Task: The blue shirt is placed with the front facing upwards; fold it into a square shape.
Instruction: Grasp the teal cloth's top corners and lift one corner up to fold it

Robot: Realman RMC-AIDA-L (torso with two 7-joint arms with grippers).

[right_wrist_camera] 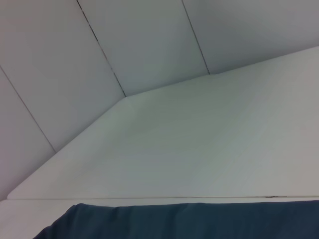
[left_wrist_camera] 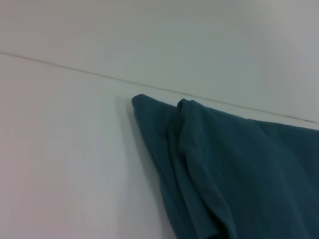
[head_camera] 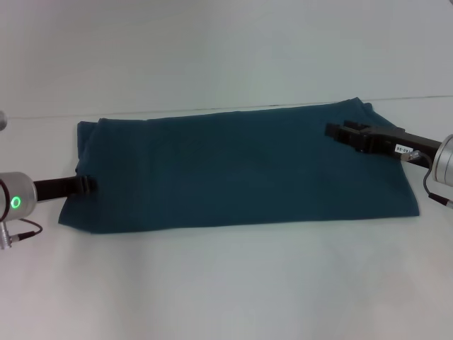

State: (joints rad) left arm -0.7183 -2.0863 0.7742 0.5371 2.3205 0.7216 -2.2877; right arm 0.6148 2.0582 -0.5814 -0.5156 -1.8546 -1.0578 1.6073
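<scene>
The blue shirt [head_camera: 241,170] lies on the white table as a long, wide band of plain teal, with no lettering showing. Its left end is bunched into soft folds [left_wrist_camera: 199,164]. My left gripper [head_camera: 89,185] reaches in from the left and meets the shirt's left edge, near the front corner. My right gripper [head_camera: 333,131] comes in from the right and sits over the shirt's far right part, near its back edge. The right wrist view shows only a strip of the shirt [right_wrist_camera: 189,221] along one edge of the picture.
The white table [head_camera: 226,283] has bare surface in front of the shirt and a wide stretch behind it. A pale panelled wall [right_wrist_camera: 149,45] stands just behind the table's back edge [head_camera: 212,110].
</scene>
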